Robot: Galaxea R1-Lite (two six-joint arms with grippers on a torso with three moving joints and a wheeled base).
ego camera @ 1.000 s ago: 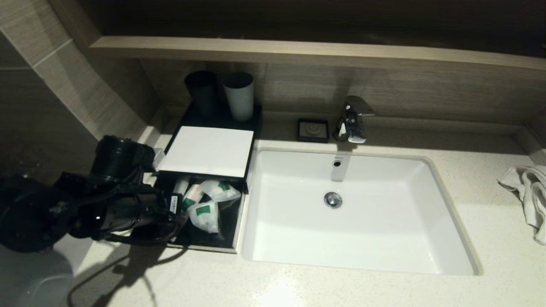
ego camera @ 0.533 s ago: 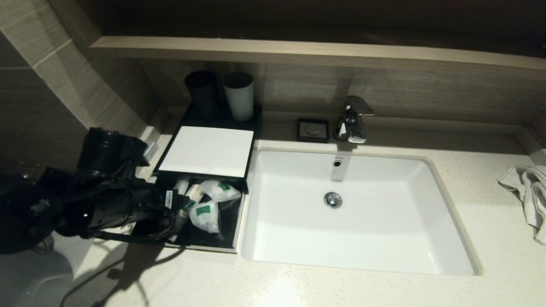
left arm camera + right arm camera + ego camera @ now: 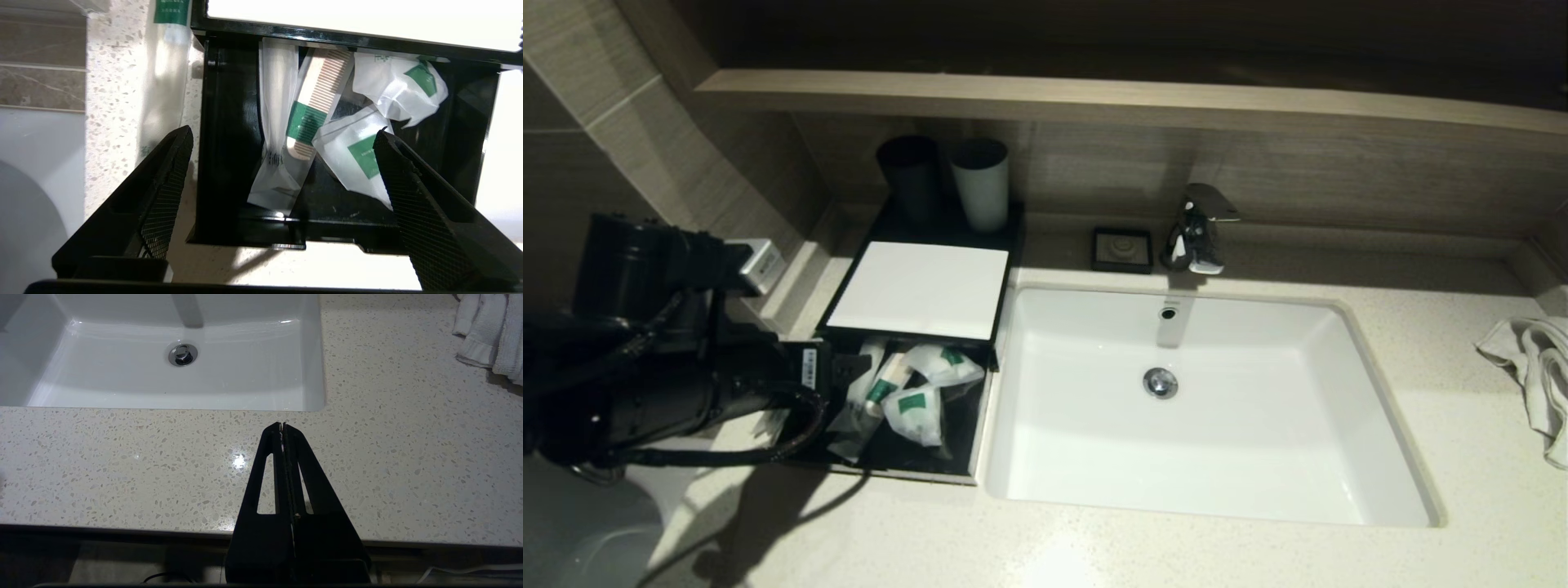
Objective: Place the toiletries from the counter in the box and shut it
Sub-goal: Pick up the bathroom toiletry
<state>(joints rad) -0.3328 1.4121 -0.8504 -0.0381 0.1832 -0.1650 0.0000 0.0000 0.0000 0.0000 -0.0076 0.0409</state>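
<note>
The left hand (image 3: pixel 282 131) hangs over the front of the pulled-out drawer (image 3: pixel 229 228) of the black box (image 3: pixel 921 287), jaws spread wide and grasping nothing. The box sits at 9 o'clock from the sink (image 3: pixel 1086 490), and its drawer opens toward 6 o'clock. The right hand (image 3: pixel 282 428) is clenched shut and parked over the tabletop (image 3: pixel 122 465) in front of the sink.

Inside the drawer lie a long clear sachet (image 3: pixel 278 122), a comb sachet (image 3: pixel 314 110) and two crumpled pouches (image 3: pixel 398 83), (image 3: pixel 359 155).

The main risk is closing too soon. Another long sachet (image 3: pixel 165 73) lies flat on the tabletop just beside the box's 9 o'clock wall, so shutting the drawer now would leave it out.

Picking it up looks awkward too. It is thin film lying flat on stone, so the fingers may slide over it or only nudge it. It is also so near the box that a finger could knock the wall and shift the box, along with the two cups (image 3: pixel 947 184) standing at its 12 o'clock end.

The pouches are puffy and loosely piled. If they stand above the drawer's rim, a push could jam them under the white top panel (image 3: pixel 923 286) or crush them. The long clear sachet's end reaches the drawer's front wall and could get pinched.
</note>
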